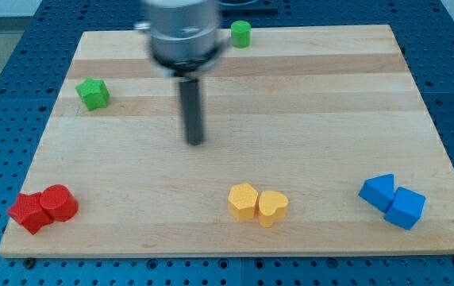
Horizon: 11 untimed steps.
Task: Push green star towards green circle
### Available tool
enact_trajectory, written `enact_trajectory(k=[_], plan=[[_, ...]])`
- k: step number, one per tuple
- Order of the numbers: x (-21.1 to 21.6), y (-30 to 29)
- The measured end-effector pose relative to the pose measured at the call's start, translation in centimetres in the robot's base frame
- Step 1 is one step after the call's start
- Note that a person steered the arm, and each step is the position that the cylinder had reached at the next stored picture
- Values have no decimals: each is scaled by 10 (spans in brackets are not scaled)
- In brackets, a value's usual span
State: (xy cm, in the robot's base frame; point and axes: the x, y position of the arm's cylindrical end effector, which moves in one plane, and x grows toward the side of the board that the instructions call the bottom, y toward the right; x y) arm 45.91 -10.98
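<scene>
The green star (93, 94) lies near the board's left edge, in the upper part. The green circle (240, 33), a short cylinder, stands at the board's top edge, right of the arm's body. My tip (194, 142) rests on the board near the middle, well to the right of and below the green star, and well below the green circle. It touches no block.
A red star (28, 212) and a red cylinder (59, 203) sit together at the bottom left. A yellow hexagon (243, 200) and a yellow heart (272, 207) sit at the bottom middle. Two blue blocks (392, 200) sit at the bottom right. The wooden board (330, 103) lies on a blue perforated table.
</scene>
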Motion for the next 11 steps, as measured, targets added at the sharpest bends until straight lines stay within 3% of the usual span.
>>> enact_trajectory(k=[1, 2, 3, 4, 6, 7, 11], plan=[[-21, -115], [-80, -174], [-107, -129], [-79, -76], [-11, -56], [-13, -40], [-149, 24]])
